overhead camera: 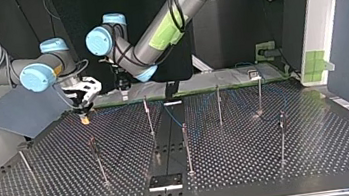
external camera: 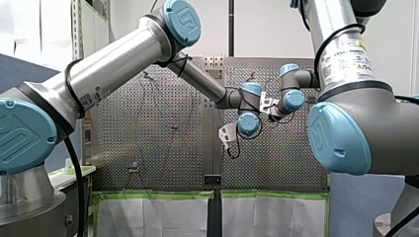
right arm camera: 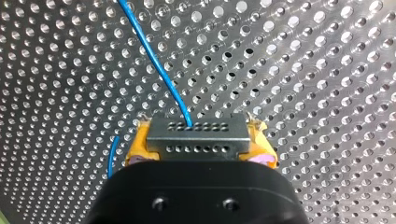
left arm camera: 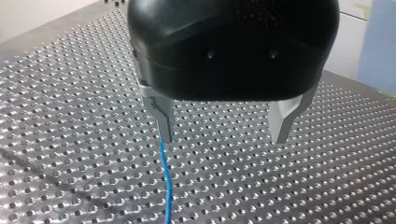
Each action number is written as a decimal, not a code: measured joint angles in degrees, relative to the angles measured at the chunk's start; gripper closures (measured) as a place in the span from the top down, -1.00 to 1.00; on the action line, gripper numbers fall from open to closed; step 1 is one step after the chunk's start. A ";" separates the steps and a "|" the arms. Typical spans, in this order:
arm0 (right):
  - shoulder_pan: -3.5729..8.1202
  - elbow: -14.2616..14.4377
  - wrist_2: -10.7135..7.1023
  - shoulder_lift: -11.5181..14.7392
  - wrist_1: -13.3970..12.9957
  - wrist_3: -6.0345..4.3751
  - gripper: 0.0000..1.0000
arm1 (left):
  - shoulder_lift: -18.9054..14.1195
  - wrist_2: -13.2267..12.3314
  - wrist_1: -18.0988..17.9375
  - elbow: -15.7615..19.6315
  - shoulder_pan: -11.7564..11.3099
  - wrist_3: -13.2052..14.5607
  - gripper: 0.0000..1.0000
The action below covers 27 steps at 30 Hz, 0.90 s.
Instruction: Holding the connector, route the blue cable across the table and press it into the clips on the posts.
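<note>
— Between the yellow pads [right arm camera: 138, 148] of my right gripper [right arm camera: 201, 145], what is clamped?

— A grey metal connector block [right arm camera: 197, 135] with two rows of small holes, pinched at its two ends. The thin blue cable [right arm camera: 159, 65] leaves its upper face and runs off ahead over the perforated metal table [right arm camera: 327, 56]. Gripping the block rather than the wire, I judge, keeps the lead end steady and leaves the cable free to trail.

— And the other pair?

— The bare metal fingers [left arm camera: 163, 119] of my left gripper [left arm camera: 224, 126] stand wide apart with nothing between them. They hang low over the table, and the cable passes just by the tip of one finger. Whether it touches I cannot tell. That spread and height look suited to guiding the wire or pushing it down.

— Where do both sit in the scene?

— In the top view both are at the table's far edge, left of the middle. My right gripper is furthest left, just above the surface, and my left gripper is near it to the right. The slim upright metal posts [overhead camera: 218, 105] stand across the table's whole width, nearer than the grippers.

— Is anything clipped yet?

— Faint blue lines show near the far posts, but the clips are too small to read.
</note>
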<state>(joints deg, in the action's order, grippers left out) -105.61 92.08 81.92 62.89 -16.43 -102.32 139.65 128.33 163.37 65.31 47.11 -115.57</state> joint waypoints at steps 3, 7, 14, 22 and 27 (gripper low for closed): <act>-0.01 0.00 0.00 0.00 -0.01 0.00 -1.00 | 0.00 0.17 -0.78 -0.68 -0.13 0.79 0.98; -0.01 0.00 0.00 -0.01 -0.01 0.00 -1.00 | 0.02 0.36 -1.73 -1.32 -0.44 1.35 0.98; 0.00 -0.01 0.00 -0.01 -0.01 0.00 -1.00 | 0.03 -0.63 -3.20 -1.51 -1.64 1.55 0.98; 0.00 -0.01 -0.54 -0.01 -0.02 -0.01 -1.00 | 1.61 -4.07 -3.32 -3.77 -2.94 1.52 0.98; 0.00 -0.01 -2.47 0.00 -0.05 -0.20 -1.00 | 4.38 -5.39 -0.75 -6.71 -3.39 1.01 0.98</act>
<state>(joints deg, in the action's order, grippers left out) -105.60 92.07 79.46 62.89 -16.48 -102.52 144.03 122.94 162.62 58.60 43.71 -114.56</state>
